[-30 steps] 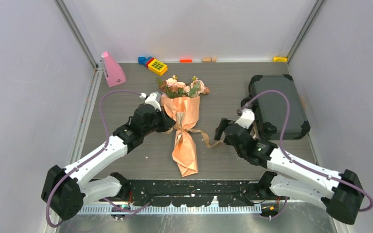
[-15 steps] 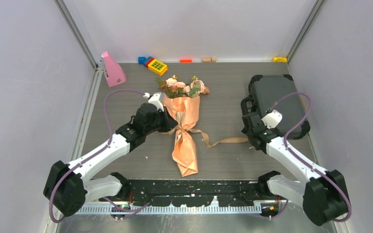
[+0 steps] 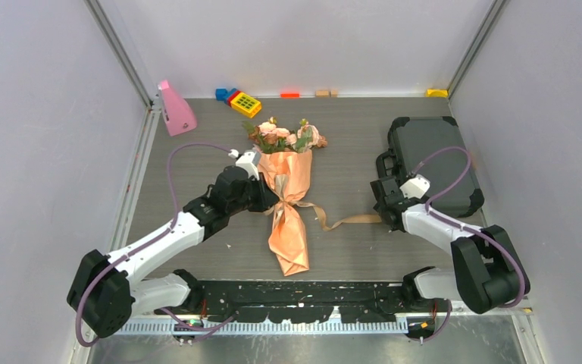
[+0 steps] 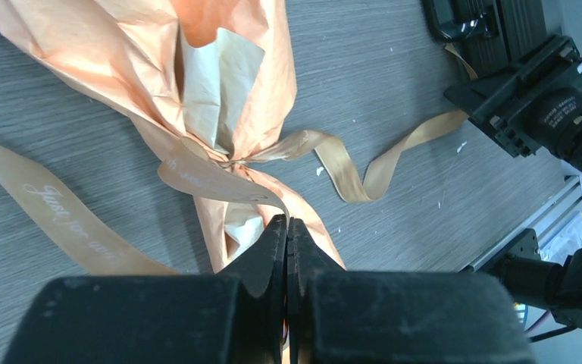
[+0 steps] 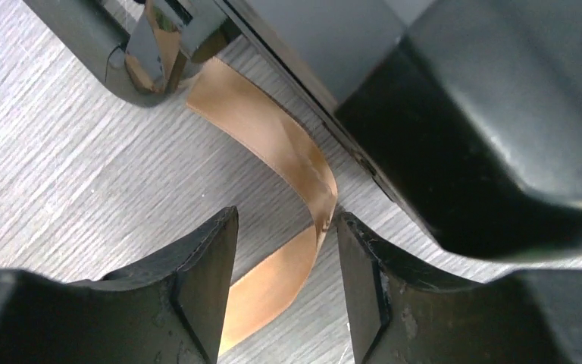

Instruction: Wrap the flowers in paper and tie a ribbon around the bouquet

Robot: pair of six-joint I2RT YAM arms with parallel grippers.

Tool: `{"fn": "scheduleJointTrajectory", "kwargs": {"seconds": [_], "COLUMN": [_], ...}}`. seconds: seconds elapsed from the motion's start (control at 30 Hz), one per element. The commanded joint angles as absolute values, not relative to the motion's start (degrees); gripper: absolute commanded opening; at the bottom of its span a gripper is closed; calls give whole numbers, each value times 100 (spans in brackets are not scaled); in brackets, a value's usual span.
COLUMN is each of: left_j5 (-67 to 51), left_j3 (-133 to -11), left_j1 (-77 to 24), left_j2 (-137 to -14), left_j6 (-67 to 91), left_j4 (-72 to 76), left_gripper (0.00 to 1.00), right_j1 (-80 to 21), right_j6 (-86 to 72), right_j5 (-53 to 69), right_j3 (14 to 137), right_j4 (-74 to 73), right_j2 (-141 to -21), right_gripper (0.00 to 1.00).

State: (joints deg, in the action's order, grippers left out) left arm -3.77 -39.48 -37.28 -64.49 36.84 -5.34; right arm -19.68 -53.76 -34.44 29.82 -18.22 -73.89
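Black left fingers (image 4: pixel 271 254) pressed together at bottom centre; a strip of shiny tan-beige satin ribbon (image 4: pixel 212 178) runs into their tips. Ribbon knotted round crinkled peach-orange paper (image 4: pixel 121 61). One tail curls right across grey wood-grain desk (image 4: pixel 364 68); another, script-printed, lies left.

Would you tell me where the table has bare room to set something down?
Bare: between the bouquet and the black case, beyond the ribbon; also nearer than the ribbon. Crowded: toys along the far wall, left gripper at the bouquet.
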Motion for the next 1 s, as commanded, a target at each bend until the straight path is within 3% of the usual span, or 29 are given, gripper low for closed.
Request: {"fn": "scheduleJointTrajectory", "kwargs": {"seconds": [0.0,0.13,0.17,0.33,0.43,0.7,0.97], "left_j5": [-370,-139,-55,-190,-332,-599,-280], "left_j3": [-4015,-4058,-4056,-4014,-3996,-3881,-3210], "left_j1": [-3885,-3974,-3995,-4017,-4030,-4242,-4583], "left_j2": [-6440,-6460,-6452,-6465,-6495,-6435,-5931], "left_j6": [3492,3496,3501,3303,3168,2862,2992], "left_j4": [-193,-193,-181,113,245,431,1103], "left_gripper": [0,0,0,0,0,0,0], "right_j1": [-1874,-1871,-1874,-1896,-2045,-3909,-4914], "right_j6": [-5585,-5280,-5114,-3717,-3097,-2217,-2495], "right_j5": [-3608,-3564,-3505,-2302,-1132,552,1386], "right_j3": [2884,2956,3039,3448,4296,7204,8824], "right_j4": [-1313,-1172,-1141,-172,-130,-1086,-1258], "right_j2": [-7606,-7546,-7439,-6600,-6542,-7697,-9140], "right_gripper": [50,8,1,1,1,1,1]}}
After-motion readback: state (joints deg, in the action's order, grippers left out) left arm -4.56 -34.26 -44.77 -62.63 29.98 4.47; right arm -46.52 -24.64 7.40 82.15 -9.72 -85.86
